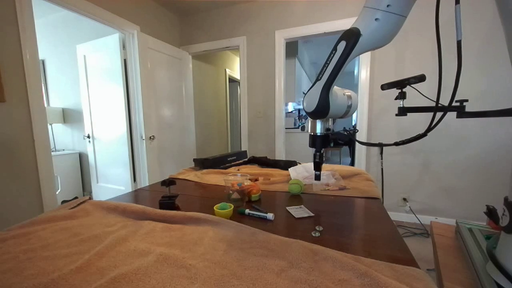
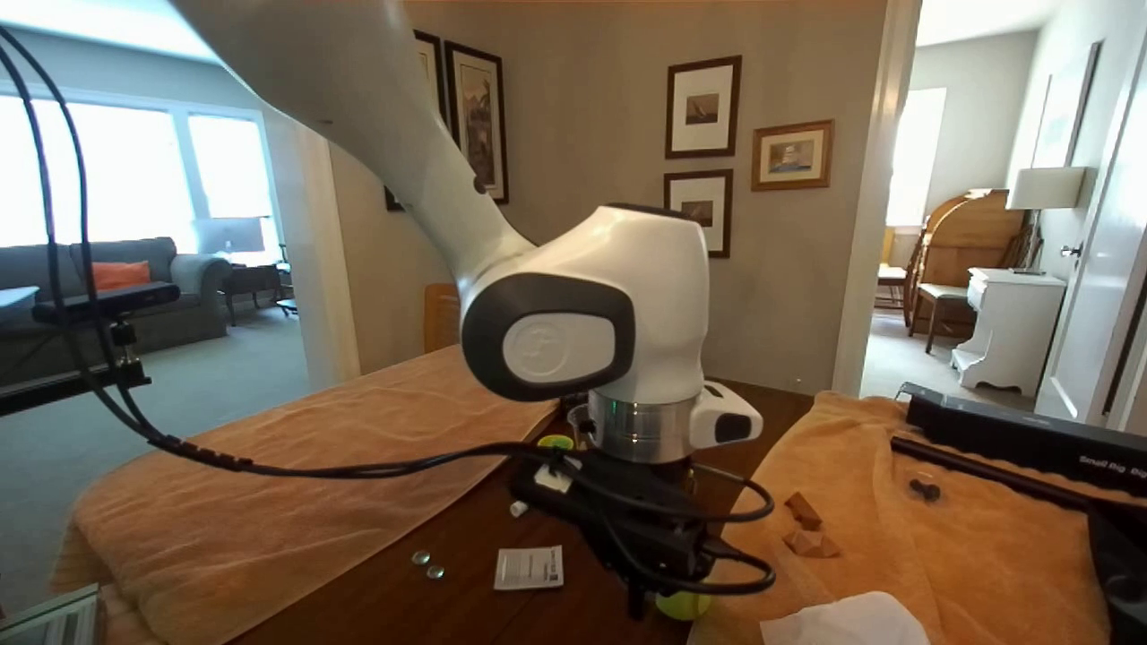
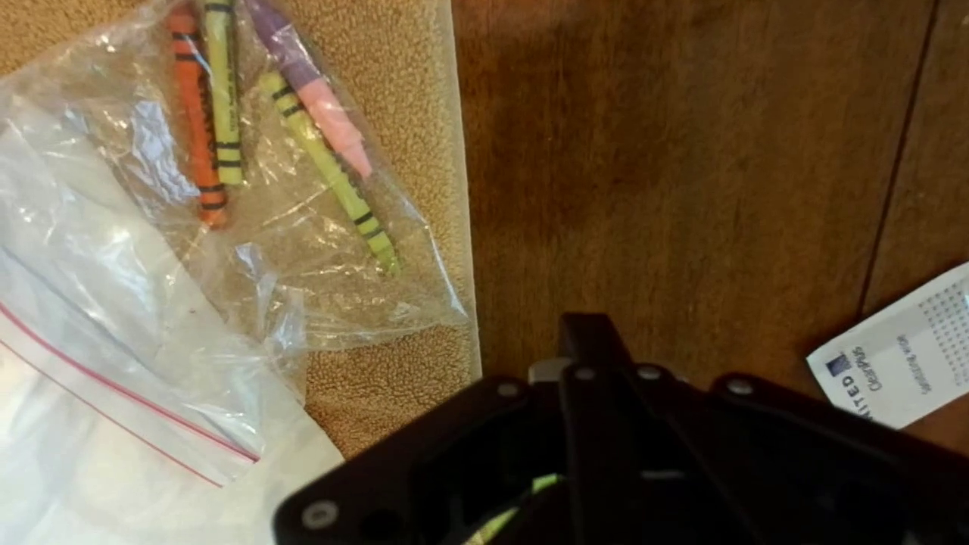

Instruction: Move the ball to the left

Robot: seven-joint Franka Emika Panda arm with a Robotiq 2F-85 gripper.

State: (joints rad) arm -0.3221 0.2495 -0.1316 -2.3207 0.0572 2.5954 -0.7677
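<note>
The ball sits where the brown table meets the edge of an orange towel; the gripper hangs down just beside it, and in an exterior view a little gap shows between the two; in the wrist view the fingers are pressed tight together, with the ball outside them, and a bit of its green peeks out from under the black parts; the fingertips are over the wood, next to the towel's edge.

On the towel lies a clear bag of crayons; a white sheet is with it; a long black box is farther back.

On the wood, a yellow cup holds a bumpy green thing; a marker lies near it; behind are a clear cup and an orange thing, and I cannot tell if they touch; a white packet lies flat; two shiny bits are near it; a second towel fills the front.
</note>
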